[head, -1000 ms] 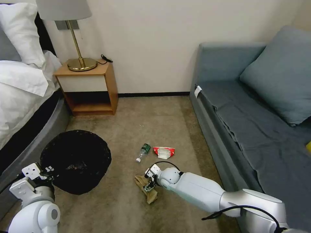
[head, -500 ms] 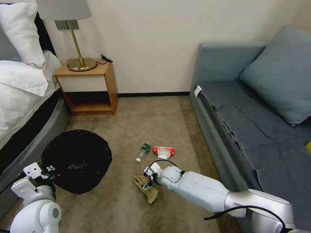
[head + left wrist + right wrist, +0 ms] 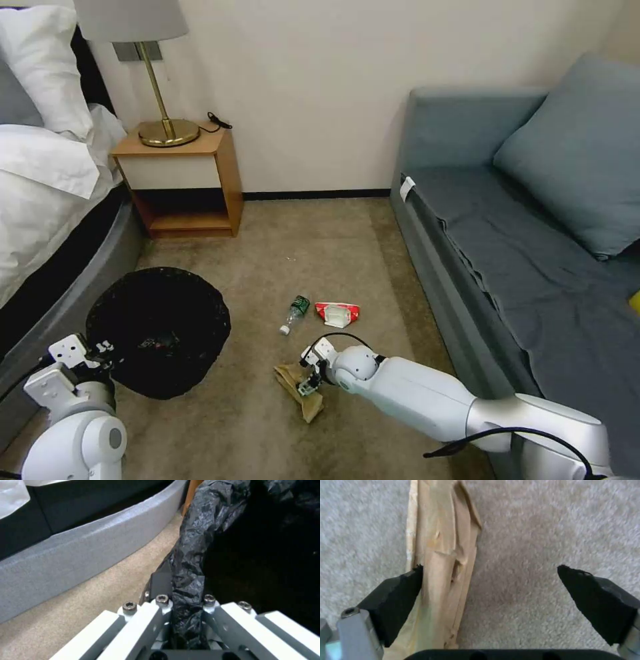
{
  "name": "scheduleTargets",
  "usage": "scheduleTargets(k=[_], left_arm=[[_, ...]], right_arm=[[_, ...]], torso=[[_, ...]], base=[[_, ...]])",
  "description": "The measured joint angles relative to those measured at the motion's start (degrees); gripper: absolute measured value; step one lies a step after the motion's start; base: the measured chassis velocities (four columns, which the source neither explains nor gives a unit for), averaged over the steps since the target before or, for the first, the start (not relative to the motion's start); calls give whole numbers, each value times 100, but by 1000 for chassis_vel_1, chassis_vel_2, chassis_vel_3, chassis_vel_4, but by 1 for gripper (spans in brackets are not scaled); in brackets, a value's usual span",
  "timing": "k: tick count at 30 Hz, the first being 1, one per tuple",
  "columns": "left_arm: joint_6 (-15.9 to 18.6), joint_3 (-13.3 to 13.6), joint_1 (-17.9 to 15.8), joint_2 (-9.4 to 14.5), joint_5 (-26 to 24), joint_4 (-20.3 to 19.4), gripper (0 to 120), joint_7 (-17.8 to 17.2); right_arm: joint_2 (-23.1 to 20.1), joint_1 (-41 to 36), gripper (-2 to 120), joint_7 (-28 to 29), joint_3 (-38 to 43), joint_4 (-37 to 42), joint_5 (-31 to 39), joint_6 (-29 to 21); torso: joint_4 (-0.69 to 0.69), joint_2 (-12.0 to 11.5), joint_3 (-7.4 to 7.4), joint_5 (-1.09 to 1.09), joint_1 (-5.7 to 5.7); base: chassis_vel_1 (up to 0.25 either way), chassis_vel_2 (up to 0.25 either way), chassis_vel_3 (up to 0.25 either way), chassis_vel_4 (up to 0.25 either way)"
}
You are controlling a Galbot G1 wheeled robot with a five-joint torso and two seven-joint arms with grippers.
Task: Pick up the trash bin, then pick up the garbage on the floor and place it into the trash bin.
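The right arm stretches low across the beige carpet (image 3: pixel 267 427), its right gripper (image 3: pixel 490 590) spread wide over the flat tan paper wad (image 3: pixel 443 580), one pad touching it. The left gripper (image 3: pixel 186 620) pinches the rim of the black-bagged round trash bin (image 3: pixel 160 327) beside the bed.

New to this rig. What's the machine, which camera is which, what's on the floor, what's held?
It's a wheeled robot with two arms. The wide picture comes from its head; the close-ups come from cameras on each wrist. The left gripper is shut on the black-lined rim of the trash bin. The right gripper is open, low over the carpet, with a tan paper wad between its fingers, against one of them. Farther out on the carpet lie a small clear bottle and a red-and-white packet.
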Motion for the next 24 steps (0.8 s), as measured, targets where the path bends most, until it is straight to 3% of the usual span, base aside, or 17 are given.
scheduleTargets(k=[7, 9, 24], left_arm=[[-4, 14, -17, 10, 23, 31, 2, 1], [-6, 29, -19, 9, 45, 50, 2, 1], [-15, 37, -41, 6, 59, 88, 2, 2]], right_arm=[[20, -44, 93, -27, -46, 14, -35, 22], [16, -54, 81, -54, -76, 40, -33, 30], [-22, -83, 30, -145, -209, 146, -14, 56]], torso=[[0, 0, 0, 0, 0], [0, 0, 0, 0, 0], [0, 0, 0, 0, 0]], base=[[0, 0, 0, 0], [0, 0, 0, 0], [0, 0, 0, 0]])
